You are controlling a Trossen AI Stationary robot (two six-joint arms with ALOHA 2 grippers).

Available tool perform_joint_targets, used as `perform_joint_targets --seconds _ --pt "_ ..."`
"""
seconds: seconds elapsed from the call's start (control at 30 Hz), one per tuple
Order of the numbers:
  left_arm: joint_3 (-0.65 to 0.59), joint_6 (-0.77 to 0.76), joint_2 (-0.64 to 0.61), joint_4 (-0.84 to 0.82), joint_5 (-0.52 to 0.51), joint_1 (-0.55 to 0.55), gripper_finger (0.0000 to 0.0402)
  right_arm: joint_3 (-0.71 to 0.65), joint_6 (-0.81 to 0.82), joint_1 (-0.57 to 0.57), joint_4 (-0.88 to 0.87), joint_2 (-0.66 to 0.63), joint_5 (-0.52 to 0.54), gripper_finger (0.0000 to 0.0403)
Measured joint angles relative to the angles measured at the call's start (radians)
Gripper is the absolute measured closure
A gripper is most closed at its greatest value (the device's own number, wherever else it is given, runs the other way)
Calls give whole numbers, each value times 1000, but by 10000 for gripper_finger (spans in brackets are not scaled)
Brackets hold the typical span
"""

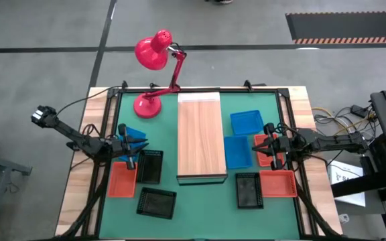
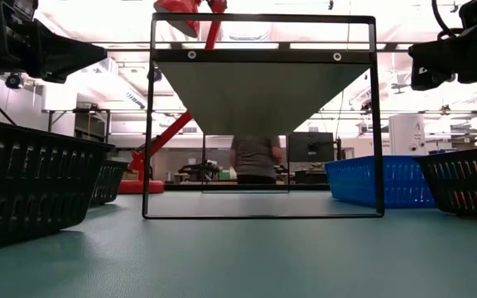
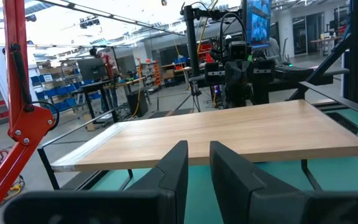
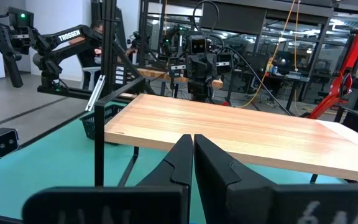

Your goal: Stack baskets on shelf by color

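The light-wood shelf (image 1: 202, 137) stands mid-table on a dark frame; its top is bare. My left gripper (image 1: 139, 144) hovers left of it, above a blue basket (image 1: 130, 133), slightly open and empty (image 3: 197, 167). Near it on the mat rest a red-orange basket (image 1: 122, 179) and two black baskets (image 1: 150, 166) (image 1: 157, 202). My right gripper (image 1: 260, 148) hovers right of the shelf, above a red-orange basket (image 1: 267, 146), shut and empty (image 4: 192, 155). On the right also rest two blue baskets (image 1: 246, 122) (image 1: 237, 152), a red-orange one (image 1: 278, 183) and a black one (image 1: 248, 190).
A red desk lamp (image 1: 154, 67) stands at the mat's far left corner, its arm reaching beyond the table's far edge. The green mat (image 1: 206, 207) is bare along the near edge in front of the shelf. A person (image 2: 255, 157) stands in the room behind the table.
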Motion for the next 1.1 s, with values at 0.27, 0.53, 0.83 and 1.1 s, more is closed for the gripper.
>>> perform_joint_targets --seconds 0.27,0.53,0.83,1.1 --pt "0 0 0 0 0 0 350 0 0 0 0 0 0 394" --pt "0 0 0 0 0 0 350 0 0 0 0 0 0 394" --pt "0 -159 1 47 47 0 350 0 0 0 0 0 0 394" --pt "0 -369 9 278 73 0 350 0 -9 0 22 0 -1 394"
